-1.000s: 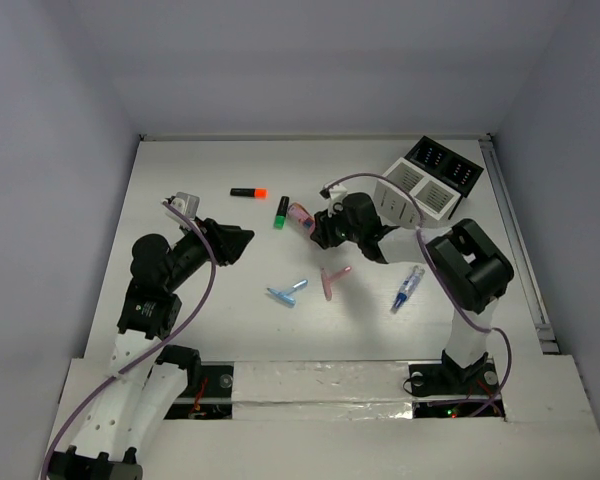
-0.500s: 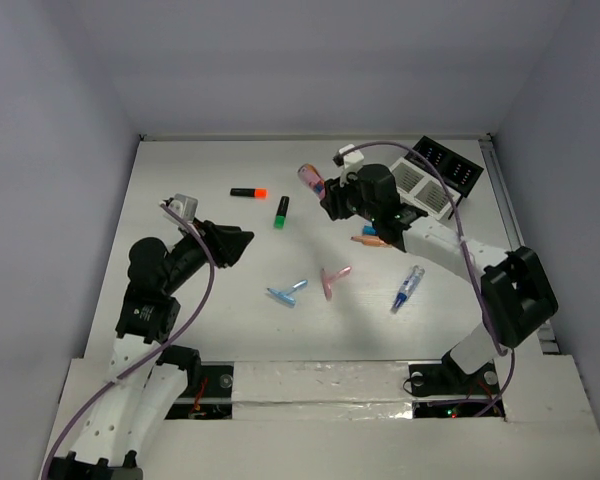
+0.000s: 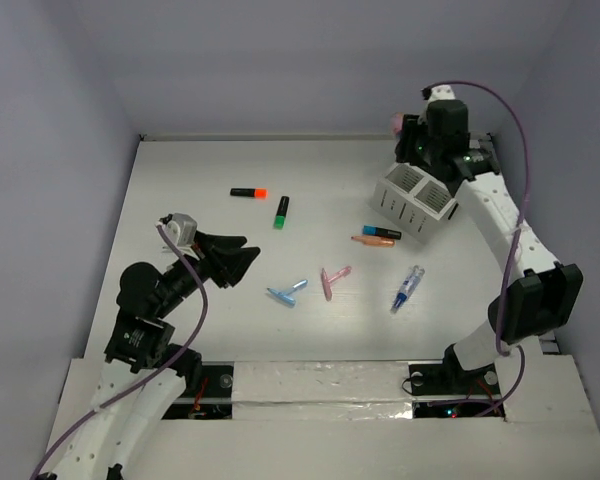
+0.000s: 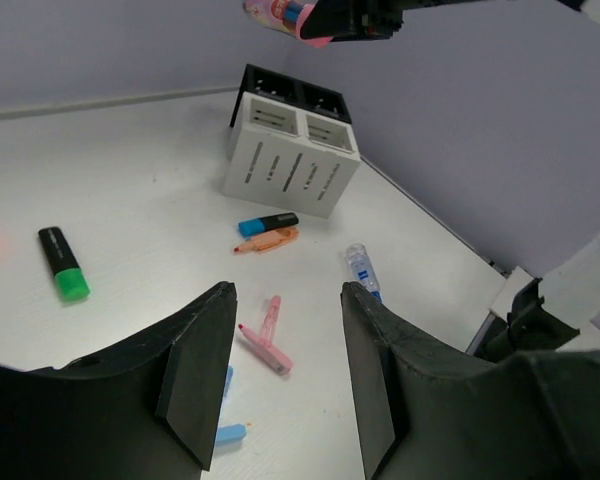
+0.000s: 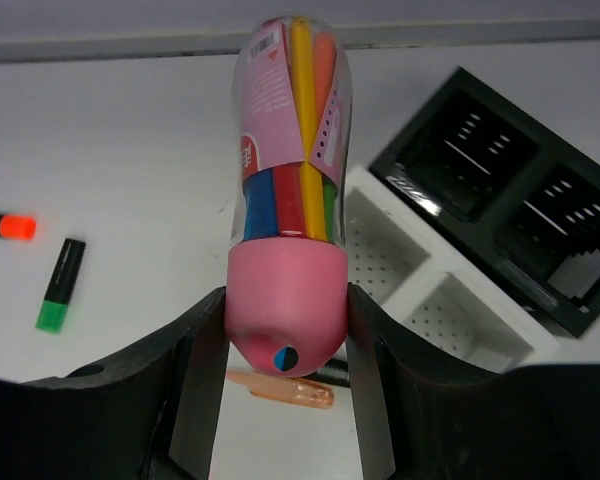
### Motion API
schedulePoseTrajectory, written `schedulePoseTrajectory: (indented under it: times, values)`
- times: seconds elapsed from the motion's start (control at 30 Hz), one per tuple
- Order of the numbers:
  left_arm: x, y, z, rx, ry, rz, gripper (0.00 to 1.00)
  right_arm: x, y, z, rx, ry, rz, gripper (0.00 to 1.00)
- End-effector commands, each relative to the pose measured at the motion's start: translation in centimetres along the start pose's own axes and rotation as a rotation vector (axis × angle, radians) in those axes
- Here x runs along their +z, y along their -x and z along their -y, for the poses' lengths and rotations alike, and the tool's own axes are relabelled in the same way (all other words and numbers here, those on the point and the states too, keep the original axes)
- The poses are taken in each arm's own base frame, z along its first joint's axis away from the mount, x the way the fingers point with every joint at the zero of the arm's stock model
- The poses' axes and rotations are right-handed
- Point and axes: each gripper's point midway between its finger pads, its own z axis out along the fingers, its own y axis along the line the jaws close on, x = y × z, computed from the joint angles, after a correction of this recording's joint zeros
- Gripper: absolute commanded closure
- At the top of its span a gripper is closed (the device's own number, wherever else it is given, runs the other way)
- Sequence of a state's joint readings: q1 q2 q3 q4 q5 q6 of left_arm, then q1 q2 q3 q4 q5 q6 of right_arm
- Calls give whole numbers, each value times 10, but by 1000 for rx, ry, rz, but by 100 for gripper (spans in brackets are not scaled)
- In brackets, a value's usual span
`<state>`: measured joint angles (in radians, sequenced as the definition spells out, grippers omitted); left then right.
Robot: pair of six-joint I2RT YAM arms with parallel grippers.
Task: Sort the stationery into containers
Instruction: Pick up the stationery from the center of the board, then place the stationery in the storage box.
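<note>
Hanging above the white slatted box [image 5: 420,285], the pink-capped pen tube [image 5: 285,150] is pinched between the right fingers [image 5: 195,380]; dropped crooked, it could catch its rim and tumble out. Left fingers [image 4: 195,370] gape empty.

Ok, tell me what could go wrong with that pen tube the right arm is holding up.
The right gripper pinches the pen tube only at its pink cap, so it may swing or slip. It looks nearly as wide as a white box compartment and could catch on the rim.

Tube [image 5: 285,190] seemingly above the containers [image 3: 410,205]
</note>
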<state>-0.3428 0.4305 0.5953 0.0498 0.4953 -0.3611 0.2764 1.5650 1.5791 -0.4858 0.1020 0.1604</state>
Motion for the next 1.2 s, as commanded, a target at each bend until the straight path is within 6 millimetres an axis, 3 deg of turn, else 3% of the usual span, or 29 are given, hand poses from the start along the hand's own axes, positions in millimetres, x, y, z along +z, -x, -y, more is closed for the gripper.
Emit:
schedulePoseTrajectory:
  times: [0.0, 0.07, 0.17, 0.2, 0.23, 0.5, 0.63, 1.17]
  values:
    - [-11, 32, 26, 76, -54, 93, 57, -27, 22, 27, 114, -78, -42, 92]
    - [-17, 35, 36, 82, -84, 112, 56, -31, 13, 35, 154, -79, -116, 92]
    - [-24, 41, 43, 88, -92, 141, 56, -31, 13, 55, 227, -78, -177, 91]
    - [-25, 41, 42, 88, -85, 144, 56, -34, 23, 57, 246, -62, -168, 91]
    - [-26, 42, 44, 86, -87, 149, 56, -28, 21, 71, 281, -72, -191, 90]
    - [-34, 45, 49, 90, -91, 169, 56, -16, 18, 93, 405, -51, -314, 96]
    - [-35, 44, 50, 89, -94, 169, 55, -11, 21, 90, 429, -15, -302, 96]
    - [-30, 40, 49, 83, -95, 145, 55, 25, -7, 108, 442, -41, -370, 96]
